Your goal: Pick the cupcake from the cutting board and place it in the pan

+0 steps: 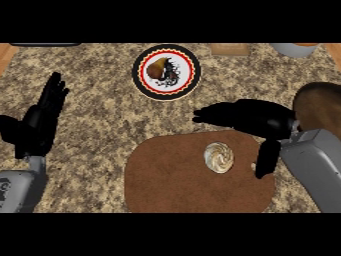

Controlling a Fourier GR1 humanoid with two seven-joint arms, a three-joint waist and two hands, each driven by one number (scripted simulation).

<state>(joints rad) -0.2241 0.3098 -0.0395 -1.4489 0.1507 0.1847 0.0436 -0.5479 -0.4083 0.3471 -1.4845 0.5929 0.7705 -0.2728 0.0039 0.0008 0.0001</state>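
Note:
A pale swirled cupcake (219, 156) sits on the brown cutting board (173, 185), right of its middle. My right hand (248, 118) hovers over the board's far right corner, fingers stretched leftward and thumb hanging down beside the cupcake, not touching it. The dark brown pan (328, 112) lies at the right edge, partly hidden by my right forearm. At the left, my left hand (36, 122) rests open, fingers pointing up.
A round plate (167, 71) with a red and black rim holds a brown food item at the counter's back centre. A grey object (295, 48) and a tan box (228, 48) show at the back edge. Wooden strips flank the speckled counter.

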